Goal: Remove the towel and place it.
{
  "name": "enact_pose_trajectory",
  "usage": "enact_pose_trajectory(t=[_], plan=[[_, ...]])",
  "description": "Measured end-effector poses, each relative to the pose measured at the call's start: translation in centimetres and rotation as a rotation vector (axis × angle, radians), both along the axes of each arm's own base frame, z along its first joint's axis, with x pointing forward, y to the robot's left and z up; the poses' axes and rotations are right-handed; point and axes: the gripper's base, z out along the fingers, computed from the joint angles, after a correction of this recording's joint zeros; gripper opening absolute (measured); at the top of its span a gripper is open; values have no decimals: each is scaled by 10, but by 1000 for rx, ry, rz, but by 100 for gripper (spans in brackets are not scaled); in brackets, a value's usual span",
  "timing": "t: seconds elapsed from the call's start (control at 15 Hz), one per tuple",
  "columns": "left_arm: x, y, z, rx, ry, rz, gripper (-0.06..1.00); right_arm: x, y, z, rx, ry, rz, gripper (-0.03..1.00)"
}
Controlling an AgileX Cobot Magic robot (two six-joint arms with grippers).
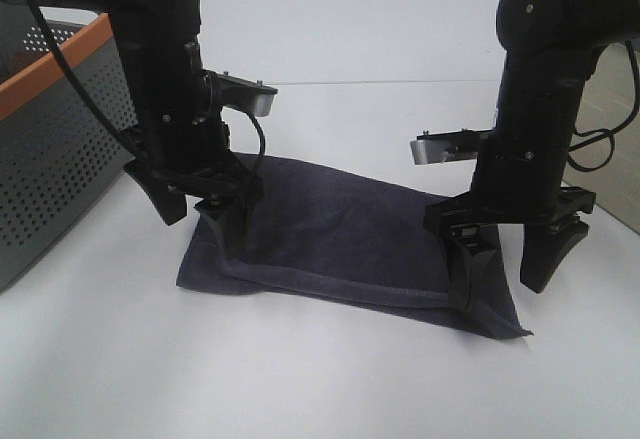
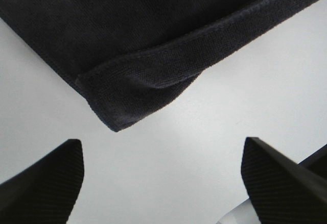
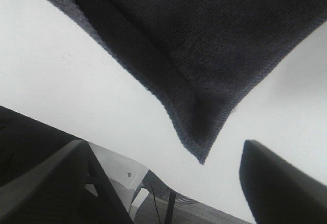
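Both grippers [image 1: 205, 209] [image 1: 512, 247] splayed over towel [image 1: 340, 234]

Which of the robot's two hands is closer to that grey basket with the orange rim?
Left. The left hand hovers open over the towel's end nearest the basket; the right hand is open at the towel's far end.

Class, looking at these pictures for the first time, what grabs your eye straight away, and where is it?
A dark towel lies spread on the white table, mid-scene. Two black grippers stand over its ends, jaws open: the left gripper at the left end, the right gripper at the right. A grey perforated basket with an orange rim sits far left.
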Motion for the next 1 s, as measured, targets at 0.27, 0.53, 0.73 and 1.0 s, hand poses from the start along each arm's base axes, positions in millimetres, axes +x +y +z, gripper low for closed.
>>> enact_pose_trajectory(t=[0.27,0.53,0.73,1.0], plan=[[-1,0,61,-84,-147,19,79,-2,-1,53,51,-161,-9,73],[2,3,130,-174,-329,119,80,7,-4,147,84,-486,-110,73],[25,54,161,-197,-412,327,80,6,-25,199,19,-686,-220,73],[29,139,195,-157,-529,522,80,16,-95,206,-38,-701,-458,73]])
